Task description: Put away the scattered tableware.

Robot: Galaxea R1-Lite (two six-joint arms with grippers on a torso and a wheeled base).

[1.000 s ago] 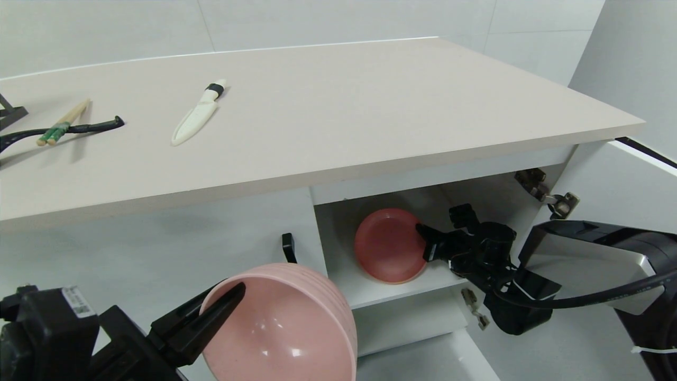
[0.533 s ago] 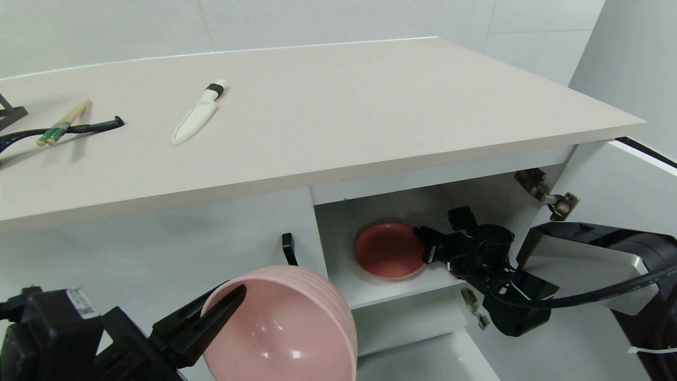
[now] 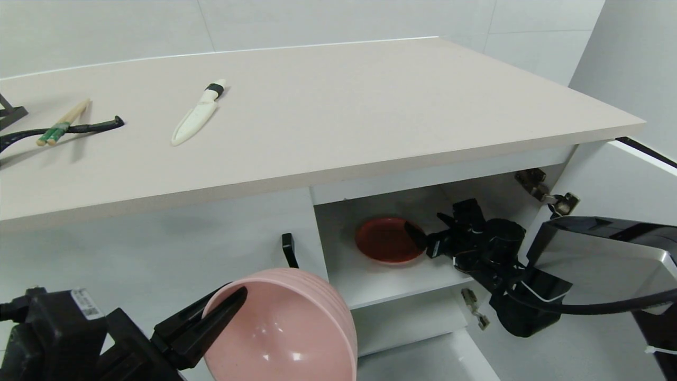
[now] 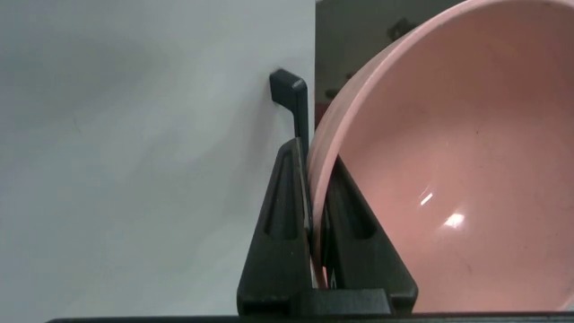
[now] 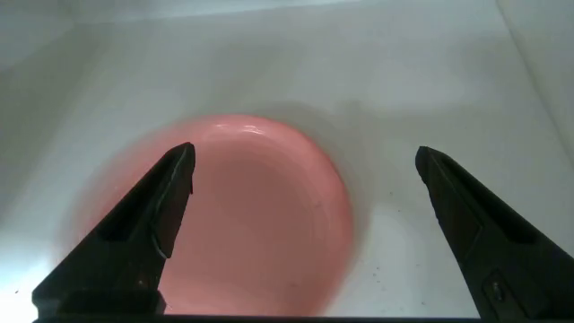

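A red plate (image 3: 386,239) lies flat on the upper shelf (image 3: 381,280) inside the open cabinet; the right wrist view looks down on the same plate (image 5: 242,215). My right gripper (image 3: 423,233) is at the plate's right rim, open (image 5: 305,215), with its fingers apart and nothing between them. Low at the front left, my left gripper (image 3: 211,312) is shut on the rim of a pink bowl (image 3: 280,328), in front of the closed left cabinet door. The left wrist view shows its fingers (image 4: 289,206) pinching the bowl (image 4: 448,179) wall.
On the countertop (image 3: 344,106) lie a cream knife (image 3: 198,112), green-banded chopsticks (image 3: 61,124) and a black utensil (image 3: 63,129). The right cabinet door (image 3: 624,174) stands open with hinges (image 3: 545,193) exposed. A black handle (image 3: 288,248) sits on the left door.
The red plate went from tilted upright in my right gripper to lying flat on the shelf. The right gripper let go, opened and rose slightly. The left arm hardly moved.
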